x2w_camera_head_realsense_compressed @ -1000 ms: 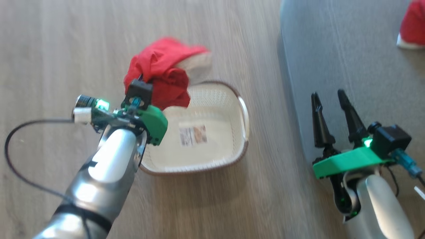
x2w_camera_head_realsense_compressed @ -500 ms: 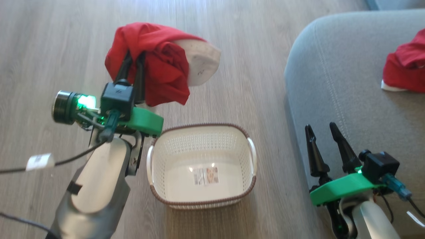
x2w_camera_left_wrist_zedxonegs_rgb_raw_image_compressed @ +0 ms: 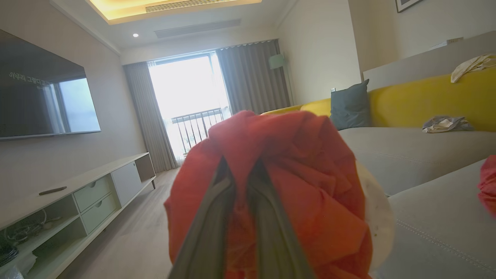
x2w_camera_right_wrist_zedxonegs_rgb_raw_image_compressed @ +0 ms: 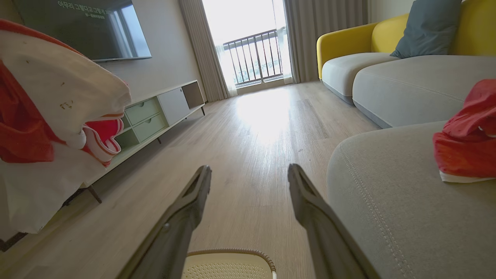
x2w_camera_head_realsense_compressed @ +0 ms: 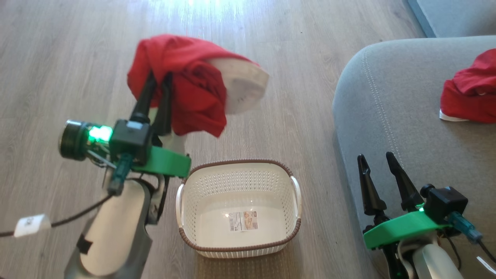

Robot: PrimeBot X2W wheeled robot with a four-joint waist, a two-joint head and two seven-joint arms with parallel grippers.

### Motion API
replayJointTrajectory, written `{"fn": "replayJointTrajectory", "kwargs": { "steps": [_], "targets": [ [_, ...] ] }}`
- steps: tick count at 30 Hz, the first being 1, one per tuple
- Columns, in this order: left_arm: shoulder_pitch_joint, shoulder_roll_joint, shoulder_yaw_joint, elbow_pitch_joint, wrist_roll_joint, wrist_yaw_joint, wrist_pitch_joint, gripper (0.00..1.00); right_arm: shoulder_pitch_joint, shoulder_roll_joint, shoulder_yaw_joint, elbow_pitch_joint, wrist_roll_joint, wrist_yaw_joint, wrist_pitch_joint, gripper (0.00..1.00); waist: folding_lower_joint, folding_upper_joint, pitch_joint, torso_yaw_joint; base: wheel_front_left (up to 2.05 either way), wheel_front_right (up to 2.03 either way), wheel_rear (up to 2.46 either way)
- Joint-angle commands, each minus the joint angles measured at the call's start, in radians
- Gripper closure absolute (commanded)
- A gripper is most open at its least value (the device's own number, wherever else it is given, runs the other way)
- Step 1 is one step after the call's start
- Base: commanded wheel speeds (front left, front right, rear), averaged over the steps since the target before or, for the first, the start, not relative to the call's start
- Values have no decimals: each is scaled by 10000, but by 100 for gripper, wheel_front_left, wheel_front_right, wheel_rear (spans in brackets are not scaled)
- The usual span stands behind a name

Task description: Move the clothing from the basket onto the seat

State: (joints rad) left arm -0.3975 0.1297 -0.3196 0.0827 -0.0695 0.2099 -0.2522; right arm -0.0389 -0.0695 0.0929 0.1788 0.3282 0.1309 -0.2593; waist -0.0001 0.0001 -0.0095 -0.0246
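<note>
Sticker (x2w_camera_head_realsense_compressed: pixel 243 221) on basket (x2w_camera_head_realsense_compressed: pixel 240 178) floor: dark print plus small picture, too small to read. TV (x2w_camera_right_wrist_zedxonegs_rgb_raw_image_compressed: pixel 89 27): two lines of Korean script, blurred. Clothing count: two red pieces (white parts showing). Held piece (x2w_camera_head_realsense_compressed: pixel 193 85) clamped between left gripper (x2w_camera_head_realsense_compressed: pixel 159 83) fingers, aloft at basket's 11 o'clock. Other piece (x2w_camera_head_realsense_compressed: pixel 469 97) lying on seat (x2w_camera_head_realsense_compressed: pixel 387 128), 2 o'clock. Right gripper (x2w_camera_head_realsense_compressed: pixel 375 155): fingers apart, holding nothing, 3 o'clock. One basket.
</note>
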Motion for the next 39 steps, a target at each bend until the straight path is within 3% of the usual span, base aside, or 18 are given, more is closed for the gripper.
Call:
{"fn": "replayJointTrajectory", "kwargs": {
  "steps": [1, 19, 27, 39],
  "targets": [
    [-300, 65, 332, -486, 120, -78, -95, 100, -121, -2, 164, -394, 10, -2, -25, 0, 1, -1, -10, 54, 0, 0, 0],
    [668, -667, -1651, -1913, 265, -895, -95, 100, 50, 37, -38, -517, -46, -2, -25, 0, 1, -1, -64, 401, 0, 0, 0],
    [924, -773, -2111, -1901, 68, -768, -95, 100, 36, 38, -58, -521, -60, -2, -25, 0, 1, -1, -102, 407, 0, 0, 0],
    [873, -790, -1703, -1823, 94, -689, -95, 100, -15, -153, -6, -585, -174, -2, -25, 0, 1, -1, -74, 297, 0, 0, 0]
  ]
}}
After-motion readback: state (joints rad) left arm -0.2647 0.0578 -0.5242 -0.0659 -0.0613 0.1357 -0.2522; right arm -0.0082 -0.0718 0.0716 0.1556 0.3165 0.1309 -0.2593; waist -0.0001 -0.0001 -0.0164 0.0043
